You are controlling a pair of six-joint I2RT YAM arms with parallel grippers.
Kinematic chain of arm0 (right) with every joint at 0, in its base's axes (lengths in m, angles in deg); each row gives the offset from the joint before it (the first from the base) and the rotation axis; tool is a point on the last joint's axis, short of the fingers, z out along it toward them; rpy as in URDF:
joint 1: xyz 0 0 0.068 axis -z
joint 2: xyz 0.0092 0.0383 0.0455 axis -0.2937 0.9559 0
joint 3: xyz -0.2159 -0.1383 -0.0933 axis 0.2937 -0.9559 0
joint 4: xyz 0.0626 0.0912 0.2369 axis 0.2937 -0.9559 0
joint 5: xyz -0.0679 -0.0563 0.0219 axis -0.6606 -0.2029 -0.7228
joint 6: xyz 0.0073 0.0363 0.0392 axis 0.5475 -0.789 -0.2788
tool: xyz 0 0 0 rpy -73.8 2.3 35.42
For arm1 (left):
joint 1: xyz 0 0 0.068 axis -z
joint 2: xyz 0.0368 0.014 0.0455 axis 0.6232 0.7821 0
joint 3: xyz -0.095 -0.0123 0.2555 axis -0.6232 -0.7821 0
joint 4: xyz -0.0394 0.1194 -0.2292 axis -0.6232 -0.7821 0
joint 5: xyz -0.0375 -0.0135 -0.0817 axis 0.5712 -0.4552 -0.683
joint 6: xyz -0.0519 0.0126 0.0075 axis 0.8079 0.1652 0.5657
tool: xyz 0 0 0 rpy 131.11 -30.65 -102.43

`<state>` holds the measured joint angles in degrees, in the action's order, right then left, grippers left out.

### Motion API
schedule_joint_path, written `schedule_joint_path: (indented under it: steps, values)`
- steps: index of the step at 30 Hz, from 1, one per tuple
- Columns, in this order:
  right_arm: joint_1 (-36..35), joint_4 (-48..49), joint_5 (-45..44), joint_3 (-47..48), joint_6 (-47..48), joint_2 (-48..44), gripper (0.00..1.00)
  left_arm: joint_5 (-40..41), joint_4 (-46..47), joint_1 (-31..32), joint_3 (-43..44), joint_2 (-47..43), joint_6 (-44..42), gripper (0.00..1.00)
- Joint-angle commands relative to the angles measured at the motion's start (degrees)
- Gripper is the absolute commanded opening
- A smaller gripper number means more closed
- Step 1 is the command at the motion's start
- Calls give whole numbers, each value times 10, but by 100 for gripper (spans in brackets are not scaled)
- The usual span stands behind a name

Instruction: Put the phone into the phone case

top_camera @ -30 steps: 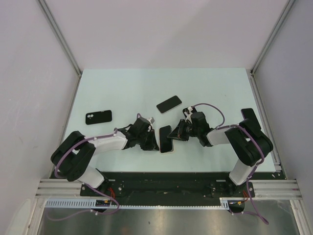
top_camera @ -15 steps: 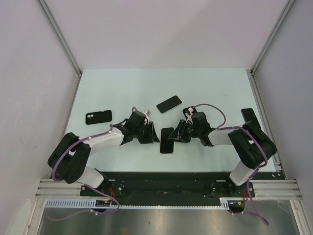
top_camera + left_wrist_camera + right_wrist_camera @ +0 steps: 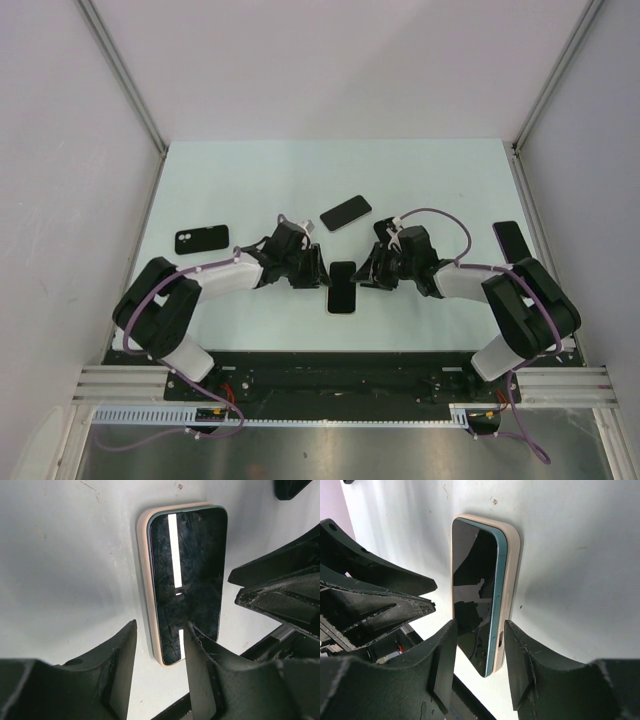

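Note:
A teal phone (image 3: 342, 285) with a dark screen (image 3: 187, 575) lies face up in a beige phone case (image 3: 144, 580) on the table between the two arms. In the right wrist view the phone's teal side (image 3: 496, 595) shows above the case wall (image 3: 510, 580). My left gripper (image 3: 318, 272) is open just left of it, and the near end of the phone shows between its fingers (image 3: 120, 665) without touching them. My right gripper (image 3: 366, 274) is open just right of it, jaws apart around the phone's near corner (image 3: 492, 665), nothing gripped.
A second black phone (image 3: 345, 212) lies behind the grippers. A black case with a camera cut-out (image 3: 201, 239) sits at the left. Another dark slab (image 3: 508, 238) lies near the right edge. The table (image 3: 250, 180) ends at a black rail in front.
Both grippers have opened and let go of the phone and case. The phone, already lying in the case before, still lies flat on the table. The left arm has shifted slightly back.

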<state>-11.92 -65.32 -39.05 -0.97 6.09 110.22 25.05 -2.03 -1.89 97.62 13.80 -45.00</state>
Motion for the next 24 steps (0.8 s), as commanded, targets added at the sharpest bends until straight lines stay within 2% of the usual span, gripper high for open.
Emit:
schedule_joint_path:
  steps: [1, 8, 14, 24]
  values:
    - [3, -6, -14, 8, 20, -8, 47, -4, 20, -4, 30, 26, -14, 47]
    - [-11, 35, 17, 7, 28, 23, 49, -2, 31, -4, 28, 61, -7, 46]
    - [-33, 39, -17, 2, 28, 22, 50, -31, 81, -4, 3, 74, 6, 46]
    - [-43, 49, -35, -1, 15, 32, 58, -40, 98, -5, -28, 75, 19, 41]
